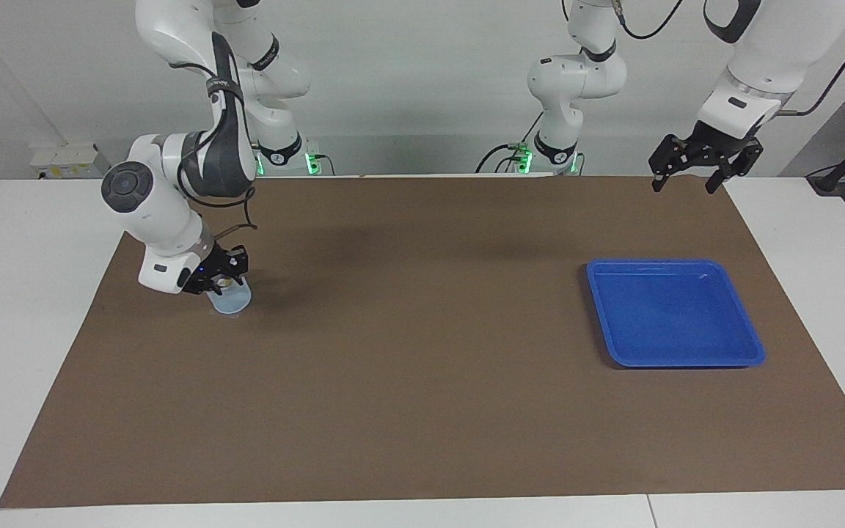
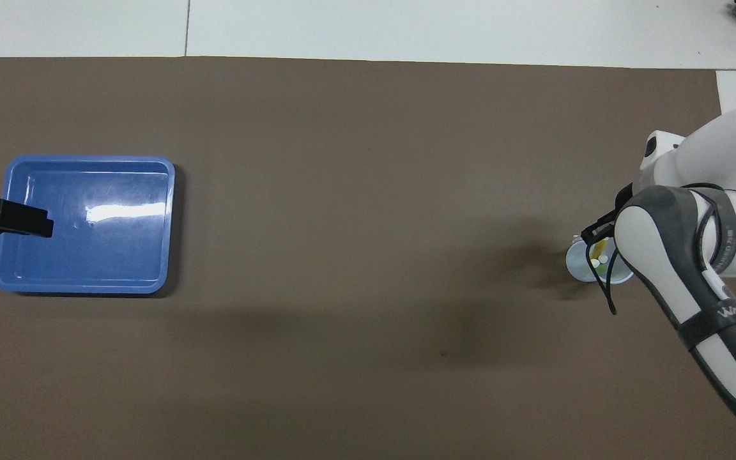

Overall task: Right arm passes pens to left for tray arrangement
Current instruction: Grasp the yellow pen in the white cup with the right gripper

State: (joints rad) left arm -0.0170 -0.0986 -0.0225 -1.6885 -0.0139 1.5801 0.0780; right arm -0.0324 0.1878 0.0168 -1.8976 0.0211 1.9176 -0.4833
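Note:
My right gripper [image 1: 226,277] is at the mouth of a small pale translucent cup [image 1: 232,301] near the right arm's end of the table. It is closing on the yellow pen [image 2: 598,248], which stands partly in the cup [image 2: 577,264]. A green pen [image 2: 604,269] with a pale end also shows inside. The purple pen is hidden. My left gripper [image 1: 684,186] hangs open and empty, high in the air near the left arm's end. One of its fingers [image 2: 23,222] shows over the rim of the blue tray [image 2: 87,160]. The tray [image 1: 686,362] holds nothing.
A large brown mat [image 1: 422,381] covers the table, with white table surface [image 1: 19,308] around it. The two arm bases [image 1: 554,147] stand at the edge nearest the robots.

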